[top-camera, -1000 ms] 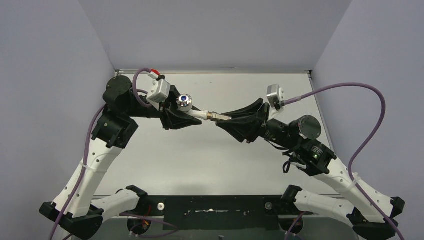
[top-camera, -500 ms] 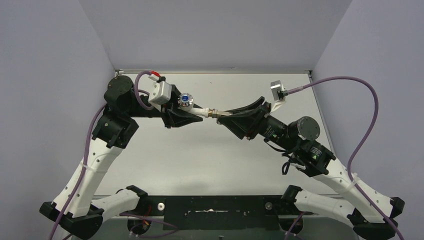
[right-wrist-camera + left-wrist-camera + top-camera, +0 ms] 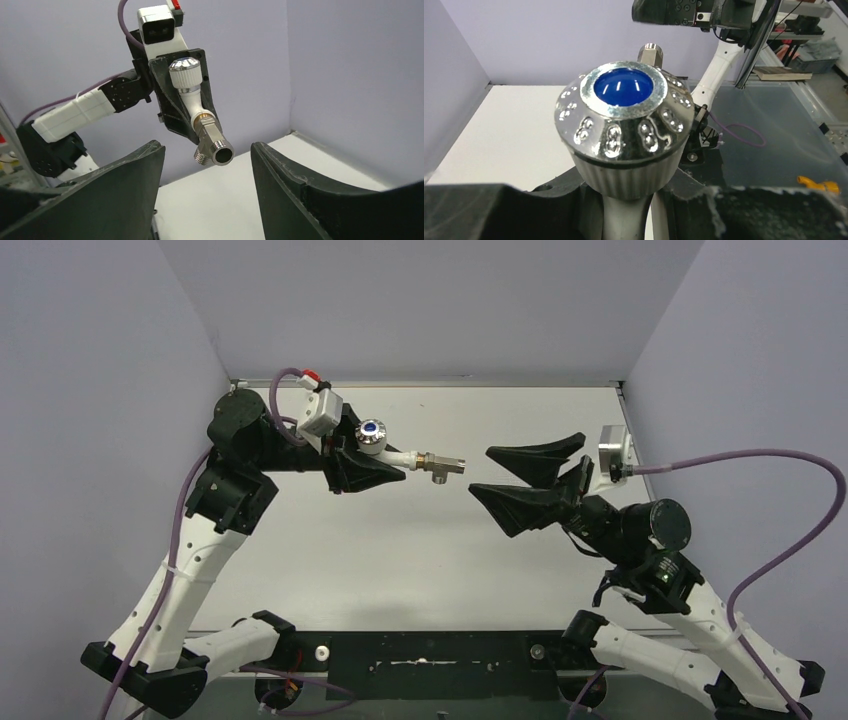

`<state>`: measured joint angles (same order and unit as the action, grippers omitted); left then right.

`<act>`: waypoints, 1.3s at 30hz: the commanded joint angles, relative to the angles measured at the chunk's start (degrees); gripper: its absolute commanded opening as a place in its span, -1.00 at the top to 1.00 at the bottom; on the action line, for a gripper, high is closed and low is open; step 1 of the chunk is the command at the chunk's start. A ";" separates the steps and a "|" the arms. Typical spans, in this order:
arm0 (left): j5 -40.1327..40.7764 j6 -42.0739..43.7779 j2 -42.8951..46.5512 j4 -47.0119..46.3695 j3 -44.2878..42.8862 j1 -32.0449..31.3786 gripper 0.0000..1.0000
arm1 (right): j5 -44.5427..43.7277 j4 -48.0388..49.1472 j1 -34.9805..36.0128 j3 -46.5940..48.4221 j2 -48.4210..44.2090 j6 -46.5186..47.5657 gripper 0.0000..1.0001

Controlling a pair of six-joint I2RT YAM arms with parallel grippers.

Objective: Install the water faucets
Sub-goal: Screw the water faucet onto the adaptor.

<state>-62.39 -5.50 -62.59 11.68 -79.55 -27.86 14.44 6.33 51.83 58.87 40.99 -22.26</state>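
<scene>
**Operator:** Describe the work surface and enclosure.

**Technician:** The counter (image 3: 400,560) is a flat white panel. Plain pale-violet walls (image 3: 430,310) close it at the rear and on both sides. A black mounting rail (image 3: 430,650) runs along the near edge between the two arm bases. A purple cable (image 3: 760,465) loops from the right wrist camera.

**Operator:** Report any markings.

**Technician:** The small print on the right arm's joint housing (image 3: 660,575) is too small to read. The chrome knob (image 3: 623,117) has a round blue insert at its centre, with embossed dimples around it.

**Operator:** Locate the task item.

**Technician:** The water faucet (image 3: 400,455) is held in the air above the rear centre-left of the counter. Its white body lies roughly level with the knob on top. The metal threaded fitting (image 3: 440,464) is on the faucet's free end, and its open bore points toward the right arm.

**Operator:** State the gripper conditions.

**Technician:** The left gripper (image 3: 398,470) is clamped on the faucet's white body below the knob. The right gripper (image 3: 480,471) has its jaws spread and grips nothing. Its fingertips stand apart from the fitting, just to its right.
</scene>
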 commanded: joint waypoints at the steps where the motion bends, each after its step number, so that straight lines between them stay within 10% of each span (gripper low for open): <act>1: 0.76 -7.79 0.58 -5.82 -1.10 0.40 1.00 | 2.58 -1.95 0.13 5.47 -0.55 23.29 -0.29; 12: 2.65 -17.78 1.32 -6.81 -0.49 0.41 1.00 | 19.65 -21.47 0.16 16.11 5.10 65.98 -0.39; 24: -0.07 -18.21 1.15 -5.94 0.17 0.32 1.00 | 17.05 -28.26 0.26 19.90 10.68 79.84 -0.44; 39: -1.68 -18.27 0.98 -5.97 -0.51 0.35 1.00 | 16.26 -27.16 0.23 20.39 10.59 81.76 -0.03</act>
<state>-62.98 -23.35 -62.57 8.58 -78.78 -27.68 30.89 -23.68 51.83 77.80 51.86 58.85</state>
